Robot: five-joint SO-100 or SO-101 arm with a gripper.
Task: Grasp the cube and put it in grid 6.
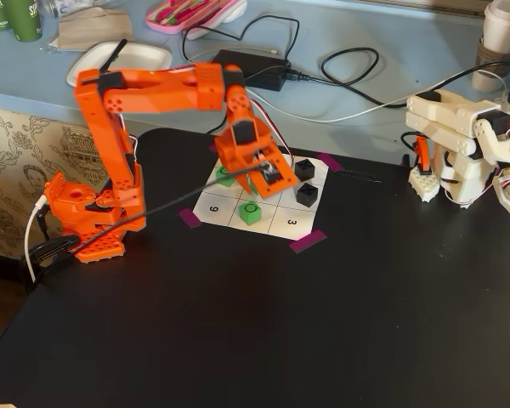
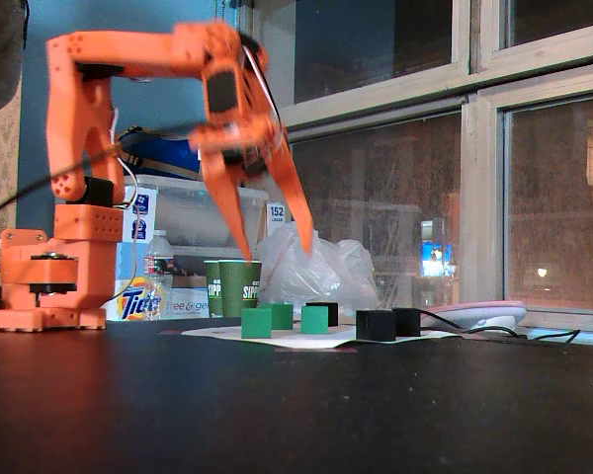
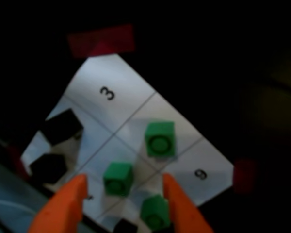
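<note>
The orange plastic 2-finger claw point(image 3: 123, 191) hangs wide apart and empty above the white paper 3x3 sheet point(image 1: 282, 223) on the black worktop point(image 1: 323, 323). In the wrist view, a small bright green plastic cube point(image 3: 118, 178) with a dark circle on top sits low in the frame between the fingertips, below them. Another green cube point(image 3: 160, 139) rests mid-frame, between the cells printed 3 and 9. 2 black cubes point(image 3: 62, 127) lie at the left.

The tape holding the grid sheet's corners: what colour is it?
Purple; the tape shows best in a fixed view from above.
</note>
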